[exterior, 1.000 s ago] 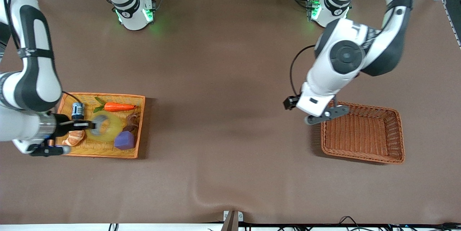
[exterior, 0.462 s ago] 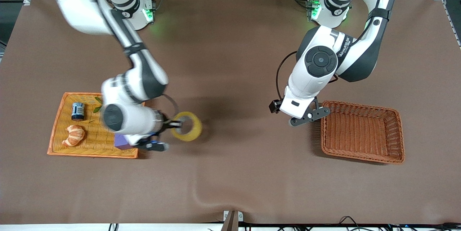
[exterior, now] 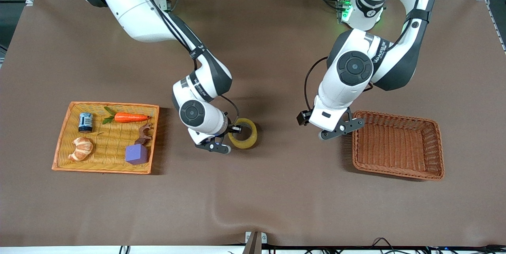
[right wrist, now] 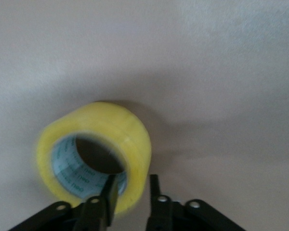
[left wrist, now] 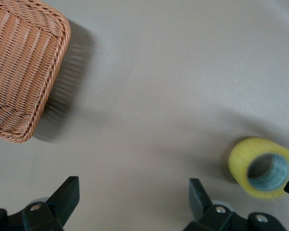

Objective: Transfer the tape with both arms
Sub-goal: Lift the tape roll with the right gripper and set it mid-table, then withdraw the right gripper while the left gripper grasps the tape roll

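While the right gripper (exterior: 236,129) is opening its fingers around the wall of the tape (exterior: 245,135) over mid-table, the left gripper (left wrist: 130,202), fingers apart beside the empty basket (exterior: 397,145), waits, so handover and drop-off remain.

Tape (exterior: 243,133) over mid-table, between tray (exterior: 63,143) and basket (exterior: 435,155).

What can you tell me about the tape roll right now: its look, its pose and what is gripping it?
The tape is a wide ring of translucent yellow film around a pale printed core. The right gripper is letting go of it over the middle of the table, between the flat tray and the basket, one finger inside the core and one outside. Whether it touches the cloth cannot be told. The left gripper hovers open nearby.
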`<state>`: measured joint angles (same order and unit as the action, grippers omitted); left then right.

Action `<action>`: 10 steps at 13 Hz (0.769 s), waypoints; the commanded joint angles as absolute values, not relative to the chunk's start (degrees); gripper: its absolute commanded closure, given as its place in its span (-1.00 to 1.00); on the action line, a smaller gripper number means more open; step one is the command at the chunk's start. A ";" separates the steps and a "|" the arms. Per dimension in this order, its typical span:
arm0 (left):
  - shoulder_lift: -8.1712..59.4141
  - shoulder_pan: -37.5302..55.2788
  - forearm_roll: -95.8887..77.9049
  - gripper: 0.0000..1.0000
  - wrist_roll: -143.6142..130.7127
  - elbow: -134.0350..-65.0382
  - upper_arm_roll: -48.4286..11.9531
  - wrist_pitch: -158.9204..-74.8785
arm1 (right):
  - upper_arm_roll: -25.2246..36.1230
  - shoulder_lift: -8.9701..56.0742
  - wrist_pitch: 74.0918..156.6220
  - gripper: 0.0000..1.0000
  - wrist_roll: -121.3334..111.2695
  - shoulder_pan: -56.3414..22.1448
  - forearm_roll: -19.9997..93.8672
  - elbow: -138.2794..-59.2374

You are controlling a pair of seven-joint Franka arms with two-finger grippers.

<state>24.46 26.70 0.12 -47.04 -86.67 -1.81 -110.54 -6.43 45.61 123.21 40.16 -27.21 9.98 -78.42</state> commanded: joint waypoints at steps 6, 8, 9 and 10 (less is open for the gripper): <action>29.61 29.17 -0.44 -1.00 -51.22 -85.17 -1.93 -117.82 | -5.80 31.49 102.68 -1.00 17.36 -7.85 9.49 -79.53; 33.11 30.23 -1.57 -1.00 -52.29 -83.07 -2.54 -124.25 | -5.80 24.21 101.69 -1.00 10.58 -2.49 6.96 -85.48; 35.66 31.37 -2.54 -1.00 -52.64 -81.06 -2.64 -126.28 | -5.80 20.78 101.69 -1.00 8.02 -0.55 4.51 -88.30; 38.38 33.03 -3.16 -1.00 -53.34 -78.95 -2.64 -128.13 | -5.89 17.26 101.08 -1.00 4.43 1.82 3.87 -90.42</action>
<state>33.18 30.70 -1.27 -51.98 -84.64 -2.91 -126.10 -4.58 26.09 100.31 8.53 -1.04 6.13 -81.51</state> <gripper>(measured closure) 0.000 0.000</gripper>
